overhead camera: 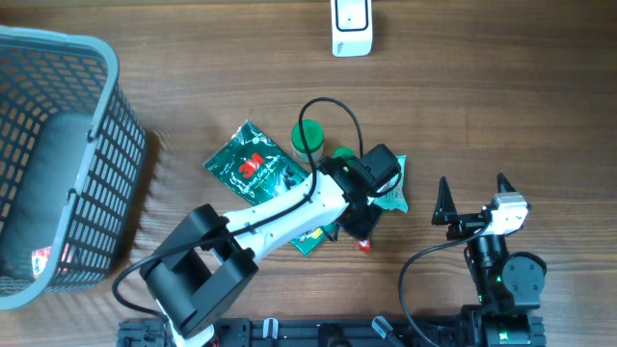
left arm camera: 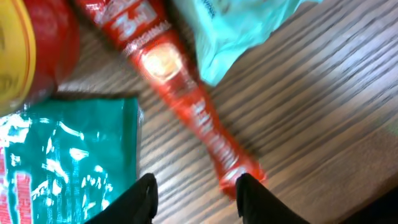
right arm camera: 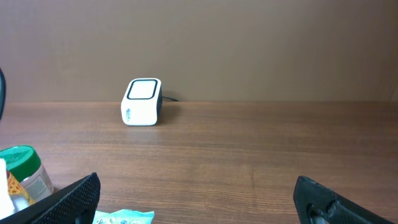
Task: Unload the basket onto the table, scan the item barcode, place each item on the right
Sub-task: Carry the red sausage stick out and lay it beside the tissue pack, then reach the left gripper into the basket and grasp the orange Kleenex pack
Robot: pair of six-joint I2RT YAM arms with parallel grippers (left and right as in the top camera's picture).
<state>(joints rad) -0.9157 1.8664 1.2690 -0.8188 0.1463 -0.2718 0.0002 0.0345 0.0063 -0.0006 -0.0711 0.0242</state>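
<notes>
A red stick sachet [left arm camera: 180,93] lies slanted on the wooden table, its lower end right beside one of my left fingers [left arm camera: 252,196]. My left gripper [left arm camera: 198,186] is open, with the sachet's lower end between the jaws; from above it [overhead camera: 359,229] hovers low over a pile of packets, and the sachet's red tip [overhead camera: 363,246] peeks out. A white barcode scanner [overhead camera: 352,26] stands at the far edge, also seen as the white scanner [right arm camera: 142,101] ahead of my right gripper [right arm camera: 199,199]. That right gripper [overhead camera: 472,198] is wide open and holds nothing.
A green foil packet [overhead camera: 253,166], a pale teal bag [left arm camera: 239,28], a green-lidded jar [overhead camera: 308,137] and a red and yellow tub [left arm camera: 31,50] crowd the pile. A grey mesh basket [overhead camera: 116,173] stands at the left. A black cable [overhead camera: 337,111] loops over the jar.
</notes>
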